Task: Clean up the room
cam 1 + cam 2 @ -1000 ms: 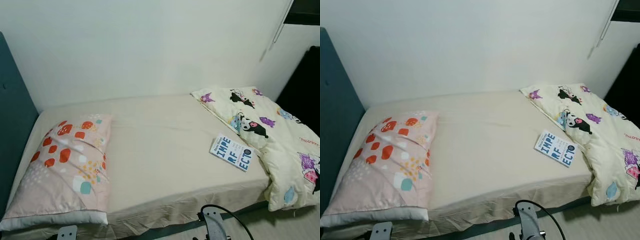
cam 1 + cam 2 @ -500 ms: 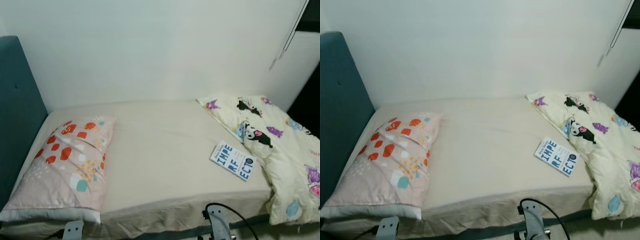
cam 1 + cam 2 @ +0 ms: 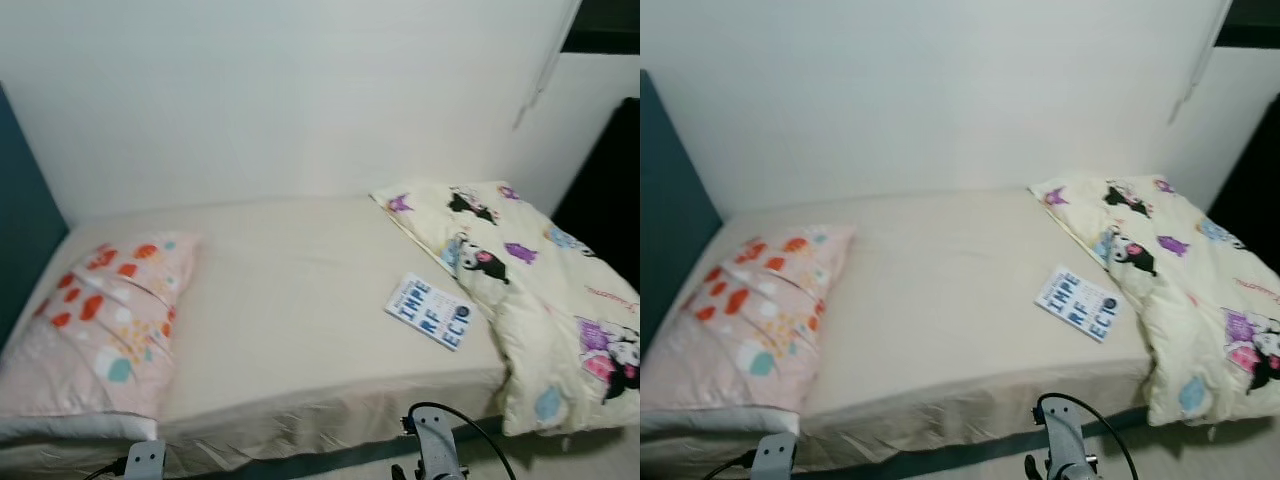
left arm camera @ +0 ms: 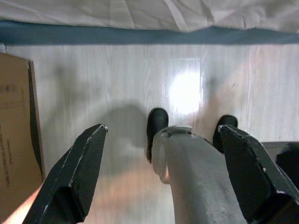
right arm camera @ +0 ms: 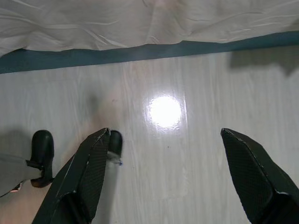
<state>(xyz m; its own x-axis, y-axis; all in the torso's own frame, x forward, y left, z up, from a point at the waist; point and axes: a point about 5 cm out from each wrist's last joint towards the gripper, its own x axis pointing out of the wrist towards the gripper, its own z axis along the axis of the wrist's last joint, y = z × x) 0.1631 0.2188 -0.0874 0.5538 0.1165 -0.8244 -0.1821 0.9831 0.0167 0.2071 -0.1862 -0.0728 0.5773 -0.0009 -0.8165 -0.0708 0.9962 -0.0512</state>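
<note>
Blue-lettered book (image 3: 429,311) lies flat on bed (image 3: 290,300), touching duvet (image 3: 540,300).

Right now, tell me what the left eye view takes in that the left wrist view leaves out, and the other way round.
Left eye view: the pink pillow with red spots, the blue-and-white book and the cartoon-print cream quilt on the bed. Left wrist view: the left gripper, open over the glossy pale floor, and a brown cardboard box. Both: the cream sheet and the teal bed base.
</note>
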